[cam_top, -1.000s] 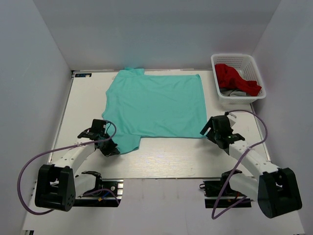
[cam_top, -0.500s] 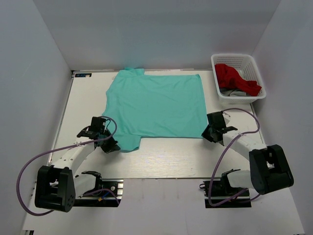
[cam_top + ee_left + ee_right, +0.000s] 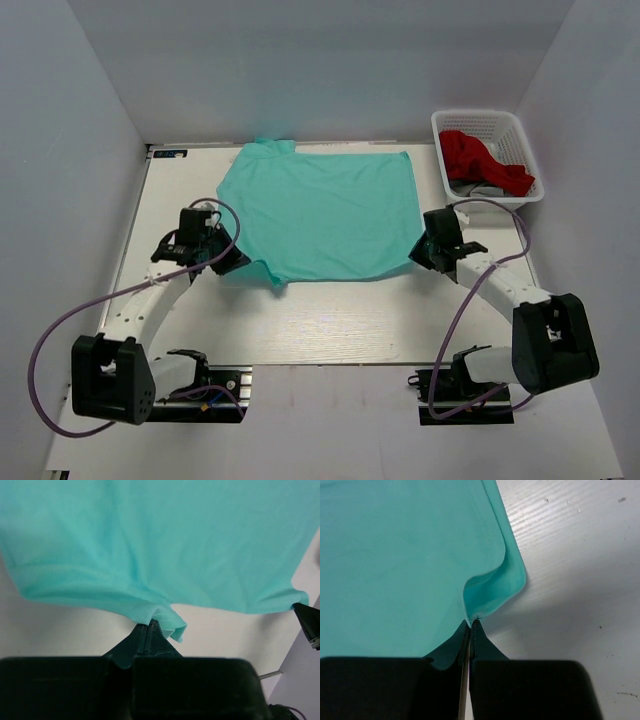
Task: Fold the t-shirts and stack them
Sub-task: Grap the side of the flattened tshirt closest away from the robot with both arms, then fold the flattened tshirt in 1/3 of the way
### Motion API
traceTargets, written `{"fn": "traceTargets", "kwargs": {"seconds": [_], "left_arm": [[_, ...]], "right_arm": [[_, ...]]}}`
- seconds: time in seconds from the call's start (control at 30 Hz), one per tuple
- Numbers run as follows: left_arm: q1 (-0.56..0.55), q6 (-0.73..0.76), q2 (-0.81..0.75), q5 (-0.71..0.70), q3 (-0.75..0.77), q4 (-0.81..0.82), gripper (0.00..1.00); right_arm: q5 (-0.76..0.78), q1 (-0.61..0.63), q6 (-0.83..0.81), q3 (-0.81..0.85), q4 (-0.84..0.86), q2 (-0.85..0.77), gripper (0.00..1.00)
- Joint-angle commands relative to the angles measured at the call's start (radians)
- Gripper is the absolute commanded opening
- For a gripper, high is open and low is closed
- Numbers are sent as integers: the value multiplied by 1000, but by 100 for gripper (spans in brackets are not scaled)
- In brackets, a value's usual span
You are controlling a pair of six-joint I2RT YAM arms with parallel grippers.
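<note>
Two near corners of the teal t-shirt (image 3: 320,210) are pinched: we have our left gripper (image 3: 150,625) clamped on one, our right gripper (image 3: 470,623) on the other.

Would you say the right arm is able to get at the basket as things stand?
Probably not yet: the basket sits close with nothing between, but the right gripper is shut on the shirt.

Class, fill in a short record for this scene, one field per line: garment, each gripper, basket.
garment: teal t-shirt, spread on the table
left gripper: fingers shut on the shirt's near left edge, cloth bunched at the tips
right gripper: fingers shut on the shirt's near right corner
basket: white, far right of the table, holding a red garment
</note>
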Motion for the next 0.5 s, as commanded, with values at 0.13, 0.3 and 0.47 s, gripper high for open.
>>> {"fn": "traceTargets", "kwargs": {"seconds": [0.13, 0.3, 0.47], "left_arm": [[-3, 29, 185, 6, 227, 79, 0], [15, 29, 286, -65, 361, 68, 0], [15, 50, 393, -132, 493, 48, 0]], "right_arm": [[-2, -3, -64, 164, -32, 58, 0], [21, -12, -83, 313, -70, 165, 0], [21, -30, -101, 454, -106, 291, 0]]}}
